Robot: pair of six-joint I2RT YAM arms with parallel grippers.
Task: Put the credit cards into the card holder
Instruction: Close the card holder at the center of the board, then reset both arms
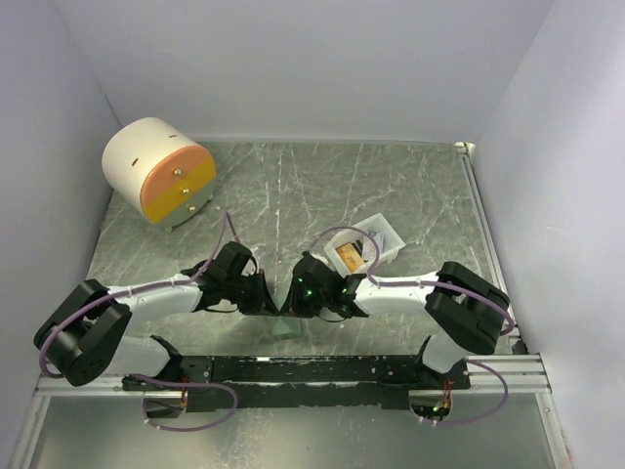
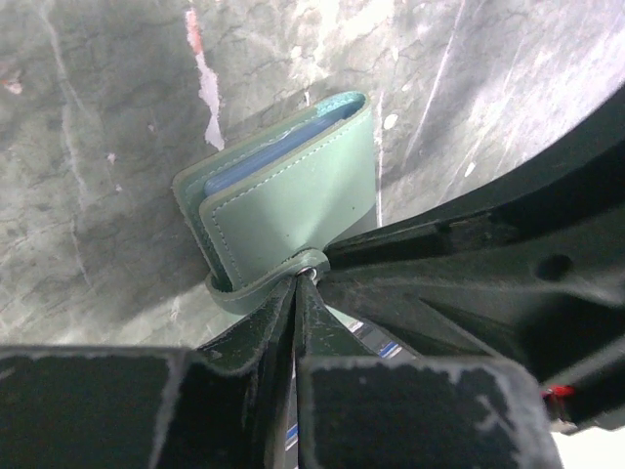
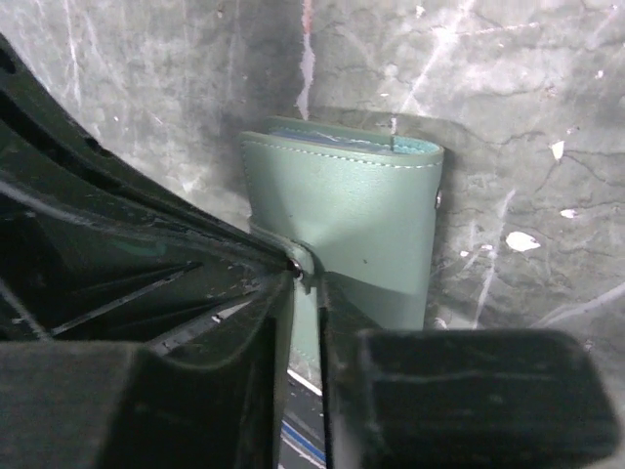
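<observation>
Right at the middle of the near edge, the small sage-green folding card holder [image 2: 293,200] sits on the grey-green marbled table [image 1: 293,186]. It is folded almost shut, and a sliver of pale blue lining shows along its open edge. Both arms lean in on it from either side, elbows flung outward, forearms low, wrists nearly nose to nose.

The left gripper [image 2: 303,285] has its black fingers pressed down to a thin slit, pinching the holder's strap at the little snap. The right gripper [image 3: 305,280] is clenched on the same strap from the other side.

Just beyond the right wrist lies a small white rectangular tray [image 1: 391,233] with an orange-gold card [image 1: 350,257] in it. A round cream-and-orange drawer cabinet [image 1: 159,183] stands well apart in the far left corner.
</observation>
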